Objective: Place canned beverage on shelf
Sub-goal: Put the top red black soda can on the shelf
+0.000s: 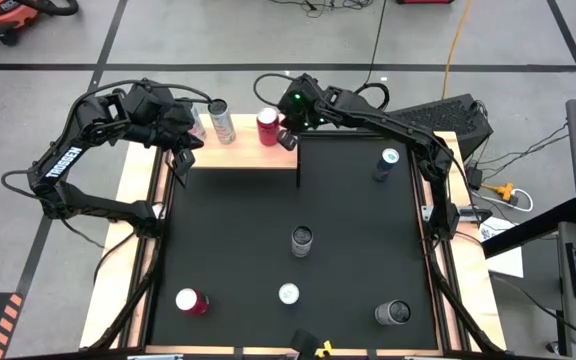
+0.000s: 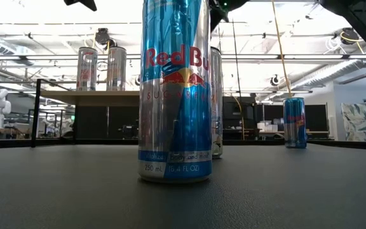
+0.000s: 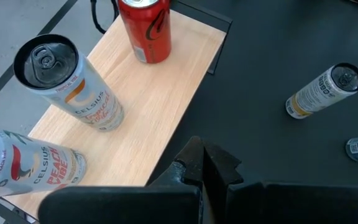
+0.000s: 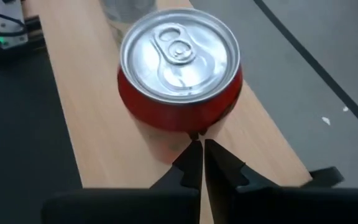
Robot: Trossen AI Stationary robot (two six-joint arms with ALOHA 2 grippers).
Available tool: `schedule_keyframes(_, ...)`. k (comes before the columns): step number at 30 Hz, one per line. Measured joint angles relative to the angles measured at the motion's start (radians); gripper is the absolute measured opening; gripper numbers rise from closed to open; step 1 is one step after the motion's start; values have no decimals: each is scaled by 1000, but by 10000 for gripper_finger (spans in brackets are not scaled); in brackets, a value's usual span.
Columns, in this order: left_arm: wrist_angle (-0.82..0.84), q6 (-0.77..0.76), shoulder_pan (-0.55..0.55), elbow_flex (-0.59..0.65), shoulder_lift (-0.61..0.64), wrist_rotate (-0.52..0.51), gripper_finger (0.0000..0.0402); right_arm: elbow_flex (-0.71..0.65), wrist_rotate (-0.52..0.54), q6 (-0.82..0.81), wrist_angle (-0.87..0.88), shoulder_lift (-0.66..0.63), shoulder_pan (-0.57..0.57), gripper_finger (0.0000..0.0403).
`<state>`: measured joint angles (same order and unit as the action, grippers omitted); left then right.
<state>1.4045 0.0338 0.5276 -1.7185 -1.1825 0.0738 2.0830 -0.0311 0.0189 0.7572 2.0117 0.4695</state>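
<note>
Three cans stand on the shelf (image 1: pixel 243 155) in the high view: a red can (image 1: pixel 267 127), a Celsius can (image 1: pixel 220 121), and one more largely hidden under my left arm. My left gripper (image 1: pixel 185 155) hangs over the shelf's left end, my right gripper (image 1: pixel 288 135) just beside the red can at the right end. On the black mat (image 1: pixel 348 240) stand five more cans: a blue one (image 1: pixel 386 164) near my right arm, a silver one (image 1: pixel 301 240) mid-table, a red-and-white can (image 1: pixel 190 301), a white-topped can (image 1: pixel 288 294) and a grey can (image 1: pixel 392 313) along the near edge. Grey floor with taped lines and cables surrounds the table.

Low view: a Red Bull Sugarfree can (image 2: pixel 173 95) fills the foreground on the mat, another Red Bull can (image 2: pixel 295 122) stands farther right, and two cans (image 2: pixel 100 68) stand on the raised shelf. Behind, a bright room with ceiling trusses.

Left wrist view: my fingers (image 3: pixel 194 163) are pressed together, holding nothing, beside the wooden top (image 3: pixel 154 106); two Celsius cans (image 3: pixel 67 81) and the red can (image 3: pixel 145 28) stand on it.

Right wrist view: my fingers (image 4: pixel 191 163) are closed and empty, tips just short of the red can (image 4: pixel 179 68), which sits upright on the wood.
</note>
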Motion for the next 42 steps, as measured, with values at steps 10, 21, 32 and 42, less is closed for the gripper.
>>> schedule_keyframes(10, 0, 0, 0, 0, 0, 0, 1, 0, -27, 1, -51, 40, -7, 0)
schedule_keyframes(21, 0, 0, 0, 0, 0, 0, 1, 0, -79, -3, -113, 49, -7, 0)
schedule_keyframes(32, 0, 0, 0, 0, 0, 0, 1, 0, -79, -4, -129, 49, -7, 0)
schedule_keyframes(42, 0, 0, 0, 0, 0, 0, 1, 0, -73, -8, -133, 49, 3, 0)
